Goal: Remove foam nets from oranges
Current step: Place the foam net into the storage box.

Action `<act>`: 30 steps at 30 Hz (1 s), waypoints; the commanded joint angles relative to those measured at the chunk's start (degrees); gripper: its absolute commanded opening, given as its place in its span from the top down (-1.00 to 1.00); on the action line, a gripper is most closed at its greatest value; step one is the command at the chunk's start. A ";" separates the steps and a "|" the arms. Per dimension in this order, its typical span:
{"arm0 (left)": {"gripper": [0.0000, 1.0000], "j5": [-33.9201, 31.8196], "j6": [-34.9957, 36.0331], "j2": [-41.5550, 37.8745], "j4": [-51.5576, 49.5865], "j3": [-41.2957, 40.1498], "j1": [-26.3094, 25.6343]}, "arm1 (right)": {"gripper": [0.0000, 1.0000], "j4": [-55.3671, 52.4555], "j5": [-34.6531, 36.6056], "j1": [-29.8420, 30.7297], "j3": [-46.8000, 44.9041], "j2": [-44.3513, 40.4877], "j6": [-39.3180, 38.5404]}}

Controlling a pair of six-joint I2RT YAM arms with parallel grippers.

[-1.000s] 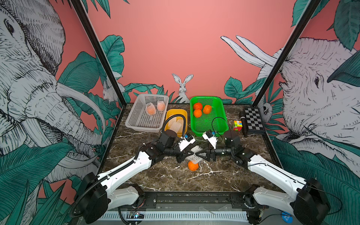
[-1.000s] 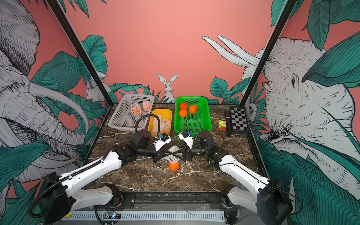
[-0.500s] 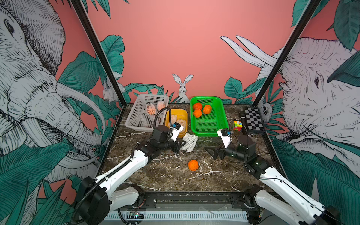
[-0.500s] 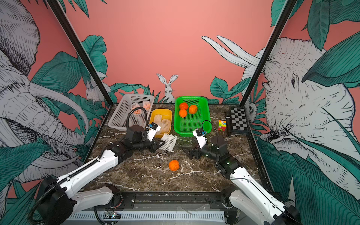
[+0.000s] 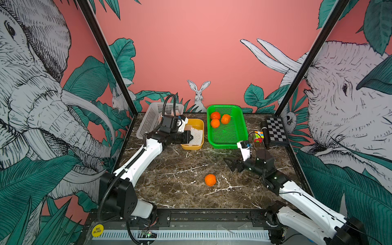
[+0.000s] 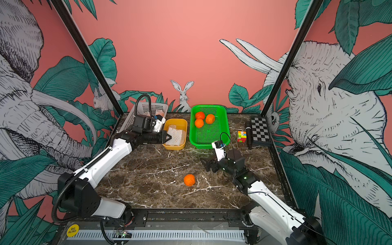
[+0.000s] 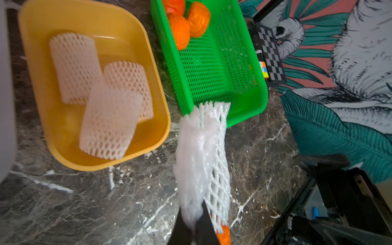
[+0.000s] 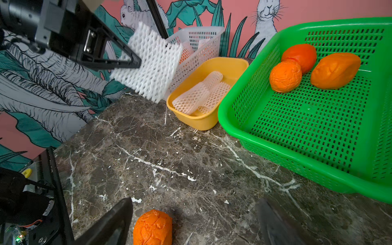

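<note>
Left gripper (image 5: 192, 137) pinches an empty foam net (image 5: 197, 134) near the yellow tub (image 5: 192, 147), right gripper (image 5: 229, 163) gapes empty; early release risks the light net landing outside.

Enclosed robot test cell, laboratory type. Walled on three sides by printed jungle-mural panels (image 5: 31, 95) held in black frame posts (image 5: 110, 63). Marble-patterned tabletop (image 5: 180, 169) with left robot arm (image 5: 144, 157) and right robot arm (image 5: 297, 197), white and black, rising from a black front rail (image 5: 212, 217). Checkerboard calibration board (image 5: 276, 131) at far right edge. Exposed circuit board (image 5: 146, 233) and slotted cable duct (image 5: 191, 235) below the rail. Props staged, not domestic: green plastic basket (image 5: 224, 146) of oranges (image 5: 215, 123), puzzle cube (image 5: 258, 136)
</note>
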 commanded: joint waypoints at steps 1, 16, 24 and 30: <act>1.00 -0.44 1.62 5.87 -6.89 7.79 2.09 | -0.83 6.29 0.91 -0.10 -0.33 2.27 1.72; 1.00 -3.17 -15.03 29.33 -1.19 27.53 3.14 | -0.79 -0.65 2.41 -0.07 7.25 11.33 8.71; 1.00 -7.00 -14.57 35.71 0.25 32.74 3.16 | -0.77 -1.09 1.20 -0.06 7.51 11.95 10.01; 1.00 -3.54 -12.16 41.87 -3.63 39.15 3.13 | -0.77 -1.70 1.60 -0.10 7.36 11.43 9.57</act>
